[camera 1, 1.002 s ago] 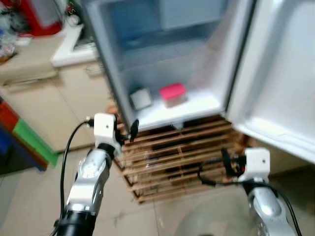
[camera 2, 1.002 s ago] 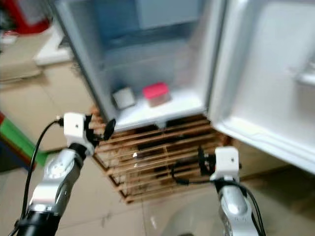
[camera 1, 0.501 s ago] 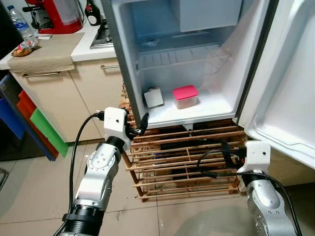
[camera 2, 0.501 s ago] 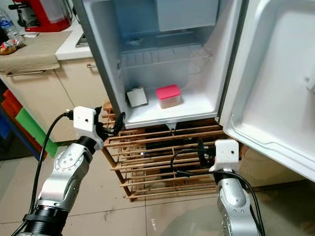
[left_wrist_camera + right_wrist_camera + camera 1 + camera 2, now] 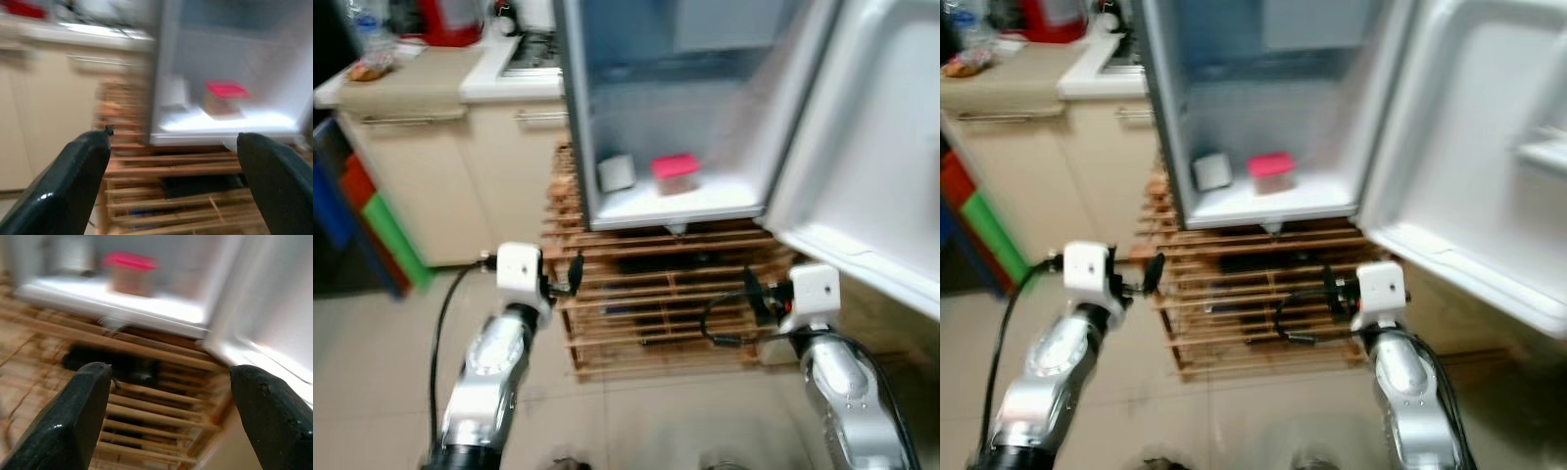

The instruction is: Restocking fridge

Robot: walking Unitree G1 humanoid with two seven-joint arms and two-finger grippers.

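Fridge [image 5: 705,117] stands open in the left eye view, its door [image 5: 871,166] swung out toward 3 o'clock, and on its bottom shelf a red-lidded container [image 5: 674,173] sits just beside a small pale carton [image 5: 616,172] at its 9 o'clock; the whole frame is blurred, which suggests the robot is on the move, so the sound approach is to settle the stance before reaching for anything. In the right eye view the fridge rests on a slatted wooden crate [image 5: 1253,304], the left claw [image 5: 1152,273] hangs in front of the crate's 9 o'clock edge and the right claw [image 5: 1330,292] in front of its 3 o'clock side, both low and empty, with a beige cabinet [image 5: 1048,166] under a desk [image 5: 999,80] off at 10 o'clock. From the left wrist view the two black fingers [image 5: 63,188] are spread wide with nothing between them, and the container shows beyond, between the fingers. The right wrist view shows the same: fingers parted wide, nothing held, the container at 11 o'clock and the door's lower edge at 3 o'clock. Since neither claw carries stock, the step in hand looks like positioning; I would keep both arms clear of the door edge and the crate slats.
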